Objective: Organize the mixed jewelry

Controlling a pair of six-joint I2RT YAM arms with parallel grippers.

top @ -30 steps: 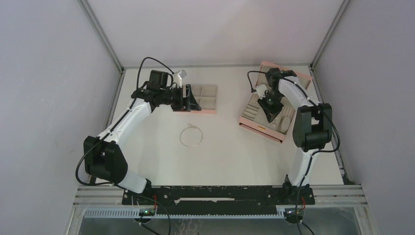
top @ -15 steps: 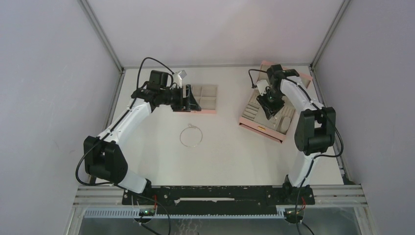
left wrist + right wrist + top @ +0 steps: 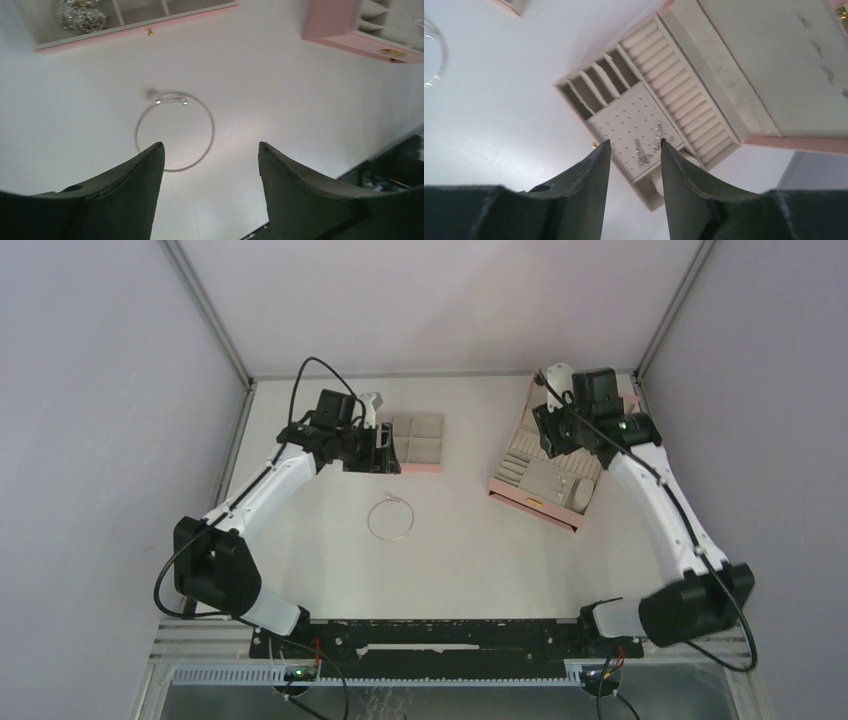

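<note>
Top external: two arms over a white table (image 3: 470, 560) – left arm reaches to the pink tray, right arm to the pink box.
Left gripper (image 3: 210, 150): jaws spread wide, nothing between them; raised off the table at the left end of the pink tray (image 3: 100, 35).
Right gripper (image 3: 635, 142): jaws parted with a clear gap and nothing held; it hangs above the pink box (image 3: 530, 505), not touching it.
Hoop (image 3: 213, 131): thin silver wire ring, flat on the bare table in front of the tray, on the side nearer the arm bases. Apart from tray, box and both grippers. In the left wrist view it lies below the finger gap, with two small beads at the far side of the ring.
Chain cluster (image 3: 81, 12): sparkly silver clump inside one tray compartment, at the upper left of the left wrist view.
Small silver pieces (image 3: 641, 152): a few sit on the perforated pad (image 3: 624, 125) in the box, just past the right fingertips in the wrist view – too small to tell what kind.
Box layout: narrow slots (image 3: 594, 90) beside the pad, a row of ring rolls (image 3: 674, 95) next to it, and the open lid (image 3: 774, 65) beyond.
Tray: pink front edge, pale dividers; most compartments are cut off in the wrist view.
</note>
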